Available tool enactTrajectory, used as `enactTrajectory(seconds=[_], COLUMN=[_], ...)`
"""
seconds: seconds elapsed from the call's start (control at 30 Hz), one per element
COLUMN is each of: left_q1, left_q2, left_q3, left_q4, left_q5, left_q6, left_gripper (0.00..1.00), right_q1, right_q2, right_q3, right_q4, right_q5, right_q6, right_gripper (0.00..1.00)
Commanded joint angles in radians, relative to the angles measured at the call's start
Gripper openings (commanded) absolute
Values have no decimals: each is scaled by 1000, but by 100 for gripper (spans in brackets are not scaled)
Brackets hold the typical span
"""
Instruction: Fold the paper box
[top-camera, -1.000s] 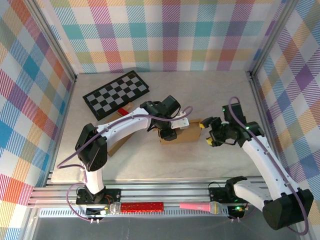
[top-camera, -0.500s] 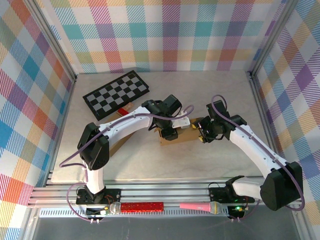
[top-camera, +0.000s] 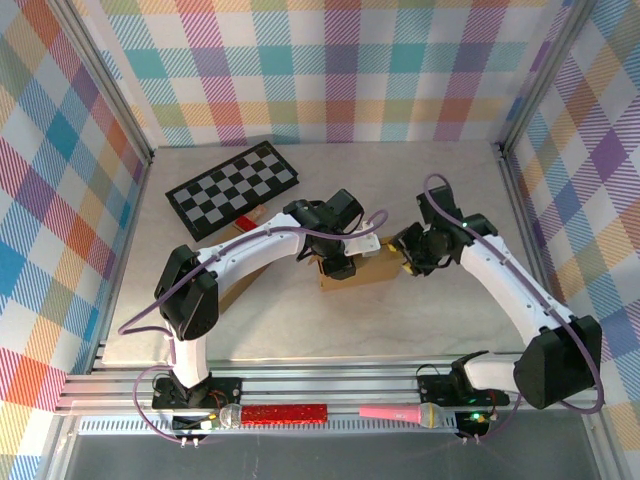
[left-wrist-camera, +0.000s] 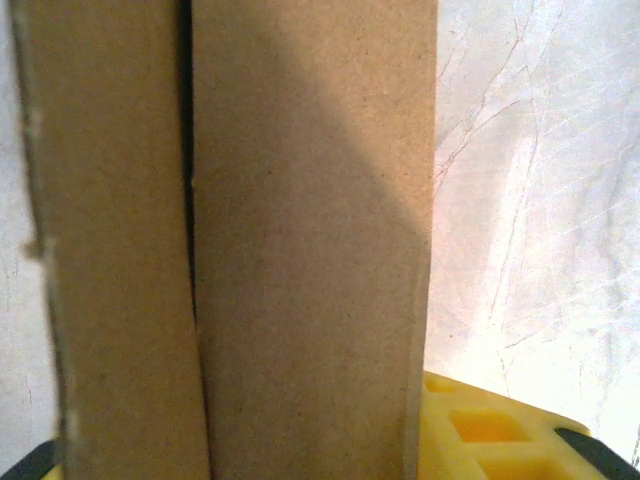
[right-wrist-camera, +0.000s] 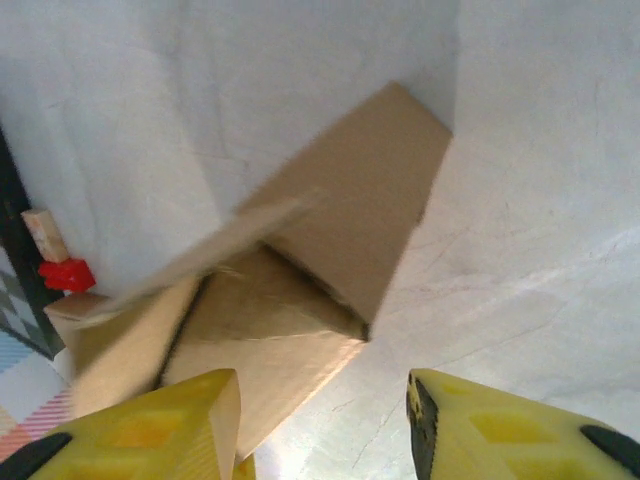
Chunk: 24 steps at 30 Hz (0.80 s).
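While the left gripper (top-camera: 341, 264) has stayed clamped on the brown cardboard paper box (top-camera: 372, 272) at the middle of the white marbled table (top-camera: 300, 330), the right gripper (top-camera: 406, 260) has swung in from the right to the box's right end, jaws apart and holding nothing. I judge it is lining up to fold an end flap. From overhead that end is hidden by the wrist. The right wrist camera shows it open, with one loose flap (right-wrist-camera: 190, 262) sticking out. The left wrist camera shows a seam between two panels.

Two cardboard flaps (left-wrist-camera: 300, 250) over pale tabletop (left-wrist-camera: 530, 200)
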Motion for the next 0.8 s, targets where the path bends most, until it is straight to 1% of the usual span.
enactTrajectory(seconds=[0.0, 0.03, 0.1, 0.17, 0.27, 0.37, 0.5, 0.57, 0.67, 0.77], left_q1=[13, 17, 23, 30, 34, 44, 54, 58, 59, 59], left_q2=[-6, -7, -10, -12, -18, -31, -47, -50, -50, -49], left_q3=[6, 6, 6, 6, -1, -8, -14, -18, -21, -20], left_q4=[-74, -87, -111, -135, -152, -166, -179, -184, -186, -186], left_q5=[45, 51, 62, 74, 83, 85, 94, 99, 96, 99], left_q6=[9, 14, 24, 33, 39, 44, 60, 64, 66, 65], left_gripper=[36, 35, 34, 33, 32, 32, 33, 34, 35, 35], right_q1=[-77, -112, -170, -226, -232, -231, -230, -228, -222, -220], right_q2=[-10, -5, 13, 39, 70, 70, 62, 67, 75, 82], right_q3=[86, 104, 138, 168, 213, 192, 122, 91, 61, 49], right_q4=[-24, -16, -29, -38, -56, -20, 45, 82, 119, 138], right_q5=[-85, -136, -186, -262, -311, -353, -363, -398, -425, -433], right_q6=[-303, -384, -508, -620, -753, -812, -889, -916, -942, -973], right_gripper=[52, 54, 55, 56, 56, 52, 50, 51, 56, 56])
